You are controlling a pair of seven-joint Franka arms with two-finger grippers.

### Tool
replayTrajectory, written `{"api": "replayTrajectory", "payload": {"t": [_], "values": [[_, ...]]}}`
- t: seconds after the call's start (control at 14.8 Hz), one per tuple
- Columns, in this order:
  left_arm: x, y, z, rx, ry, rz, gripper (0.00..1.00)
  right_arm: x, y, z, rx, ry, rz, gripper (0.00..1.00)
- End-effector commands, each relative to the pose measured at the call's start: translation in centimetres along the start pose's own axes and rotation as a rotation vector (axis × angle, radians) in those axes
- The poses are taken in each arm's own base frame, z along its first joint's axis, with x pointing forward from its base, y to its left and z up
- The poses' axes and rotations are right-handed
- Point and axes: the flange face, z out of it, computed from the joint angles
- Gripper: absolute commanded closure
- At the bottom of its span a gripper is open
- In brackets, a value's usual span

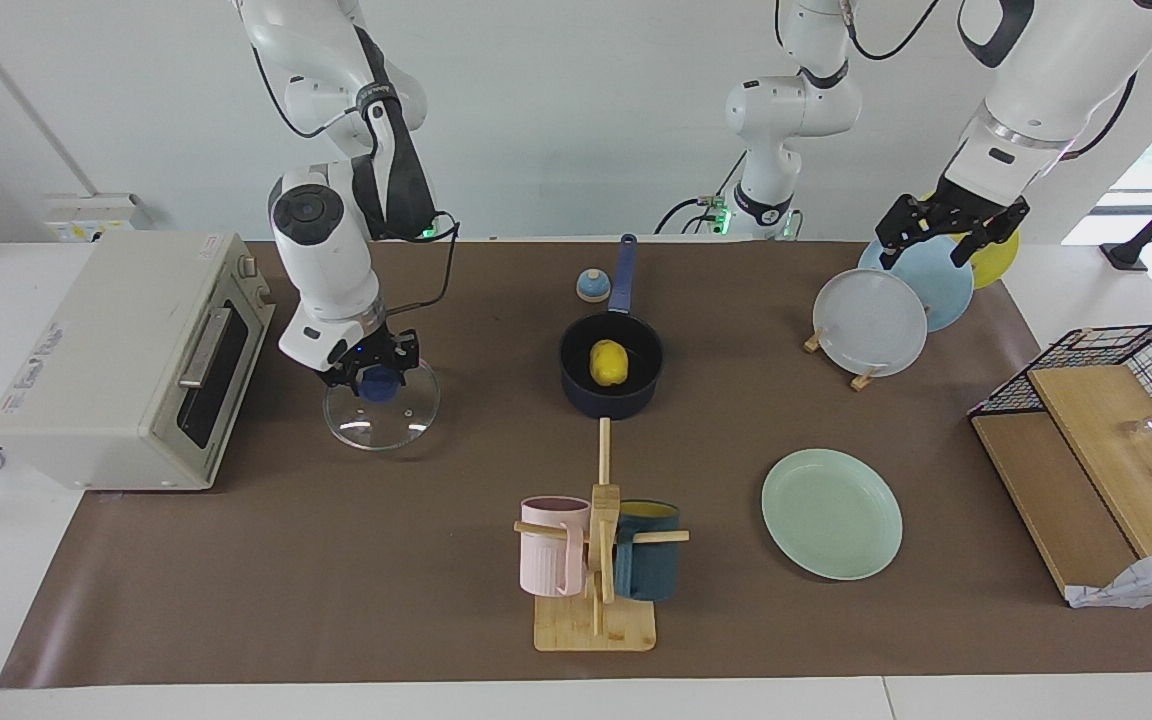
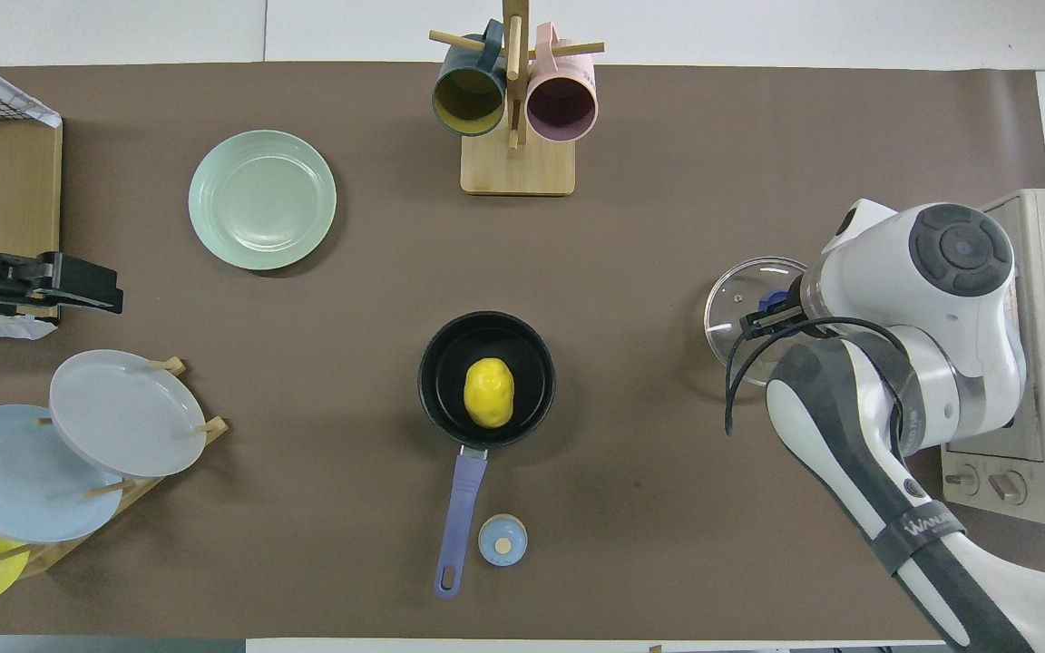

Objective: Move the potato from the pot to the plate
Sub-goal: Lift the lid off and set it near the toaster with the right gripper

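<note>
The 2 cameras sit high and well back. 1 faces the robots across the long brown-covered counter [image 1: 336, 600]; the other looks steeply down from above their end. Both share the whole brown counter top, turned half around.

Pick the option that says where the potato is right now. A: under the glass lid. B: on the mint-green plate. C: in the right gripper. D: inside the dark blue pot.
D: the potato lies in the uncovered pot, while the plate is bare and the right gripper is shut on the glass lid beside the toaster oven.
</note>
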Motion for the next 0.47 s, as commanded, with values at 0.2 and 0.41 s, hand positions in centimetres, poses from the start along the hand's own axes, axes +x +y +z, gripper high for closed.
{"api": "replayTrajectory", "payload": {"t": [0.2, 0.41], "values": [[-4.0, 12.1, 5.6, -0.012, 0.067, 0.104, 0.00, -3.9, 0.2, 2.2, 0.022, 0.048, 0.029, 0.58], [-5.7, 18.5, 8.6, -0.016, 0.055, 0.095, 0.00, -4.5, 0.2, 2.7, 0.022, 0.069, 0.018, 0.46]]}}
